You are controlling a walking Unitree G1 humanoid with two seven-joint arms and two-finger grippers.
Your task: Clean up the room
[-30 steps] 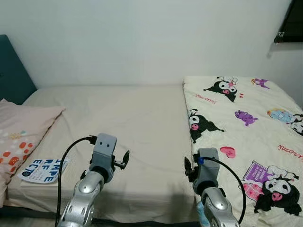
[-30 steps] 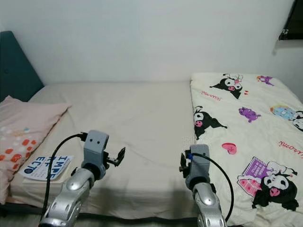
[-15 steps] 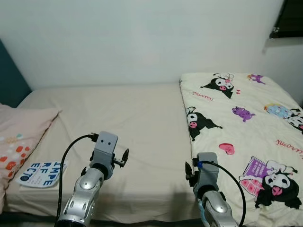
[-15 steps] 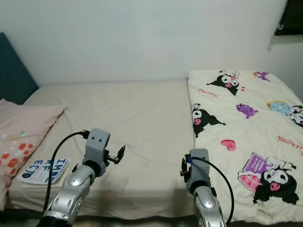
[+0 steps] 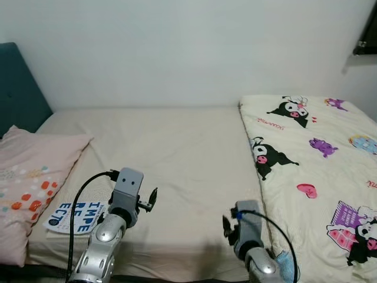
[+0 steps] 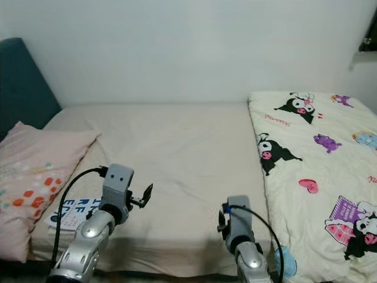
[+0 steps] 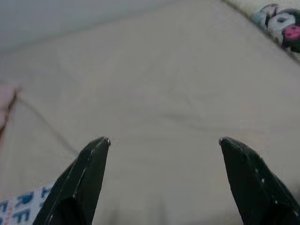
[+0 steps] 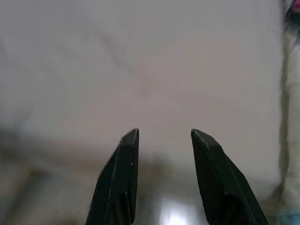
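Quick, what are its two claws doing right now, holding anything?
Left gripper: open, empty, above the bed sheet.
Right gripper: open, empty, also over the sheet.

Plain white wall (image 5: 177, 47) behind bed (image 5: 171, 147). Bed covered in beige sheet, runs wall to near edge. Teal headboard (image 5: 20, 82) at left end. Dark frame corner (image 5: 366, 41) high on right wall. Even, soft light.

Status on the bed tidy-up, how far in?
Early. Nothing in hand: left gripper and right gripper are open over the bed sheet. The book lies beside the pink pillow, and the cartoon blanket covers just the right side.
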